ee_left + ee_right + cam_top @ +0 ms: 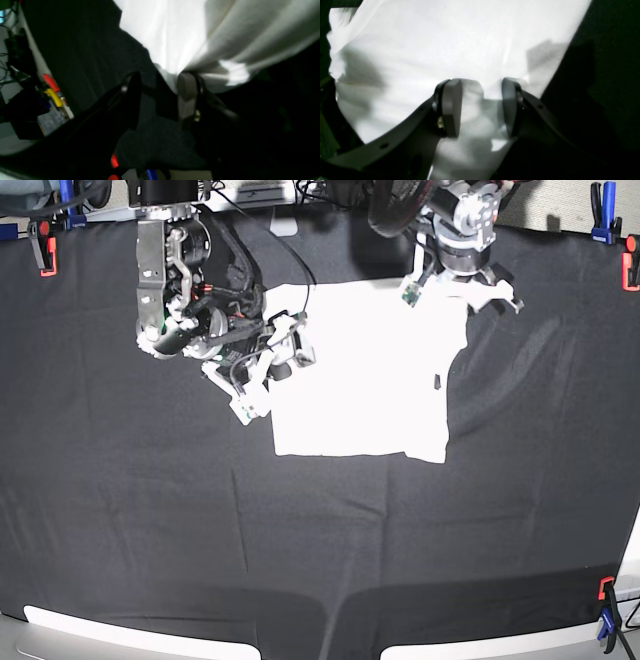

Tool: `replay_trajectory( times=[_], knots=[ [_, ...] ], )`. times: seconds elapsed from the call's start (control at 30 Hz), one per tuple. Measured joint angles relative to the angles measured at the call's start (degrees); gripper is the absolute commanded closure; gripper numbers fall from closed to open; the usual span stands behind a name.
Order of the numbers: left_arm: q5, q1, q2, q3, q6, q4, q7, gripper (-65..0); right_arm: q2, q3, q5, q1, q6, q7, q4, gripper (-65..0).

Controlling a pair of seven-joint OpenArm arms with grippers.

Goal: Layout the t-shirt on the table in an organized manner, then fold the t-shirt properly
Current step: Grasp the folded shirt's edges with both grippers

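The right gripper (480,107) stands half open astride the nine-o'clock edge of the white short-sleeved cotton t-shirt (365,370), gripping nothing. The left gripper (160,100), jaws apart, meets its twelve-o'clock corner. The shirt's long axis runs twelve-to-six on the matte black cloth table (150,530).

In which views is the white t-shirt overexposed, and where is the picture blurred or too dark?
Base view: the t-shirt is blown out to flat white on the black table. Right wrist view: strong glare on the cloth, soft gripper shadows. Left wrist view: motion blur, with the lower right almost black.
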Motion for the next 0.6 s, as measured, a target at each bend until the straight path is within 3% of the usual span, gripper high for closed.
replay_trajectory(
  times=[0.17,0.33,0.6],
  knots=[
    [-0.17,0.02,-2.62,0.00,0.02,0.00,0.09,-21.5,0.00,0.00,-0.02,0.00,0.00,-0.04,0.00,-26.3],
    [0.02,0.17,-7.39,-0.13,1.05,-0.04,6.75,-21.5,0.00,0.00,0.00,0.00,0.00,-0.04,0.00,-26.3],
    [0.07,0.15,-7.08,-0.11,1.75,1.73,6.88,-21.5,0.00,0.00,1.70,-0.07,-0.28,-0.68,1.29,-26.3]
  ],
)
